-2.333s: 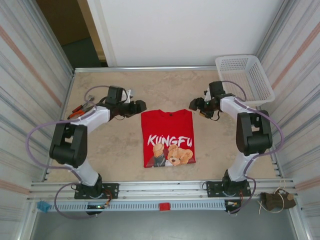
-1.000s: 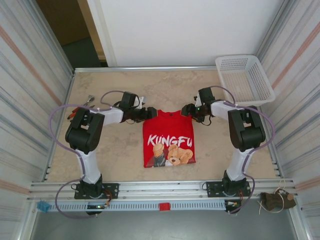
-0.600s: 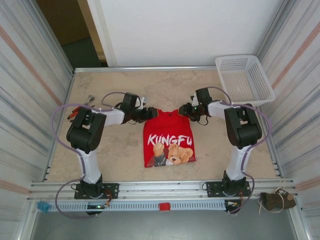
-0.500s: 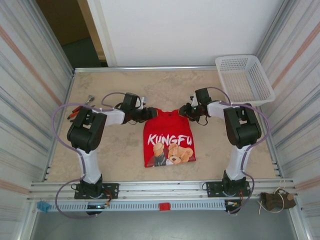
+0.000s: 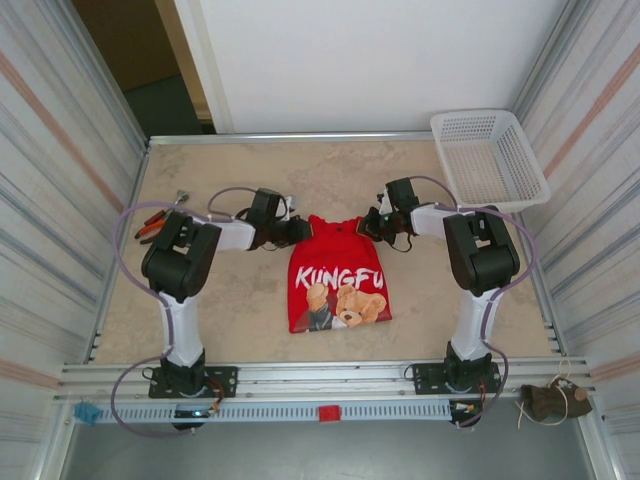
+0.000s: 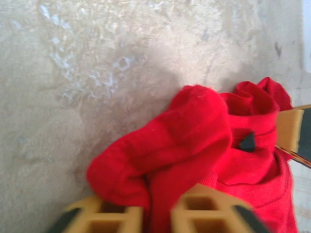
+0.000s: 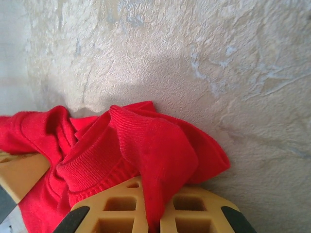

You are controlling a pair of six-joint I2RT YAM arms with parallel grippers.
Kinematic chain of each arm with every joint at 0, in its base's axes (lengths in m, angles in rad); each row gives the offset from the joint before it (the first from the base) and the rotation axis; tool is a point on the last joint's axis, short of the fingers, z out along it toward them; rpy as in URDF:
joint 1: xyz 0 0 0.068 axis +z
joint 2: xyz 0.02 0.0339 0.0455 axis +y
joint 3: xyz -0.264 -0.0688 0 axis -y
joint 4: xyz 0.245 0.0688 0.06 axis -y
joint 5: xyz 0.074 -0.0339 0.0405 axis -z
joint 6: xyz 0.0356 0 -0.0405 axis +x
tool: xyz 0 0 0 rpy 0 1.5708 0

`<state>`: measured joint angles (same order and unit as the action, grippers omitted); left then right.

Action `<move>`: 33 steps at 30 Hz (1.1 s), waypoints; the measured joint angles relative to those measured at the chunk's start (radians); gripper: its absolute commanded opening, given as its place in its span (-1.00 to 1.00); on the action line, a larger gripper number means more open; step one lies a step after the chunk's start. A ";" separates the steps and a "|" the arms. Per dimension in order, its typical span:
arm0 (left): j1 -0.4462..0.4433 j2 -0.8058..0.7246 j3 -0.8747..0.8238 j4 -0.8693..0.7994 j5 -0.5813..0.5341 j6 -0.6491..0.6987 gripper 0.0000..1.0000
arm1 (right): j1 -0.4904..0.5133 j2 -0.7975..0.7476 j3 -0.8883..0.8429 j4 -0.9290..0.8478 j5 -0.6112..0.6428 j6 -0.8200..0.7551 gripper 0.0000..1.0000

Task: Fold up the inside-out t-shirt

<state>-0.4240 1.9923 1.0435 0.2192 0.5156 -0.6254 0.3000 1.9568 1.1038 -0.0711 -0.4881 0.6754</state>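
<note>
Jaws on both arms are clenched on red cloth. From above, we see the left gripper (image 5: 296, 232) and right gripper (image 5: 369, 228) pinching the two far corners of the shirt (image 5: 338, 290). It lies mid-table (image 5: 230, 300), print up, its long axis running from the grippers back toward the arm bases. The far edge is bunched between the two grippers, while the rest lies flat on the near side of both. Each arm is equally near its own corner.

At the left wrist, we find the left gripper (image 6: 155, 213) squeezing a rolled lump of shirt (image 6: 194, 131), with a finger of the right gripper (image 6: 297, 138) just beside the same bunch.

At the right wrist, the right gripper (image 7: 153, 204) grasps a ribbed fold of shirt (image 7: 146, 145), with bare table (image 7: 218, 58) beyond it.

We judge the coming move turns on that layout. With the body trailing nearward, the held edge would have to travel toward the bases, both arms in step, to land on the near hem.
</note>
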 measured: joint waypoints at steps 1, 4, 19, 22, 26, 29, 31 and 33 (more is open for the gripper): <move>-0.004 0.004 0.003 0.006 0.000 0.001 -1.00 | 0.000 0.000 -0.002 0.003 -0.003 0.002 -1.00; -0.014 0.003 0.004 0.014 -0.001 0.001 -1.00 | 0.000 -0.008 -0.012 0.010 -0.007 0.006 -1.00; 0.028 -0.245 0.021 -0.053 -0.011 0.019 -1.00 | -0.014 -0.264 -0.014 -0.045 -0.018 0.032 -1.00; 0.052 -0.206 0.069 -0.073 -0.003 0.021 -1.00 | -0.027 -0.223 0.040 -0.057 -0.030 0.040 -1.00; 0.086 -0.111 0.184 -0.105 0.020 0.028 -1.00 | -0.044 -0.108 0.171 -0.073 -0.045 0.053 -1.00; 0.116 -0.019 0.318 -0.147 0.039 0.038 -1.00 | -0.057 -0.018 0.298 -0.100 -0.056 0.055 -1.00; 0.135 0.027 0.414 -0.181 0.046 0.047 -1.00 | -0.065 0.034 0.395 -0.121 -0.060 0.055 -1.00; 0.147 0.051 0.499 -0.208 0.050 0.053 -1.00 | -0.067 0.055 0.473 -0.138 -0.060 0.055 -1.00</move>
<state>-0.2768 2.0430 1.5429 0.0109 0.5659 -0.5720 0.2329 2.0117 1.5768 -0.2089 -0.5476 0.7300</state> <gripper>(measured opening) 0.073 0.074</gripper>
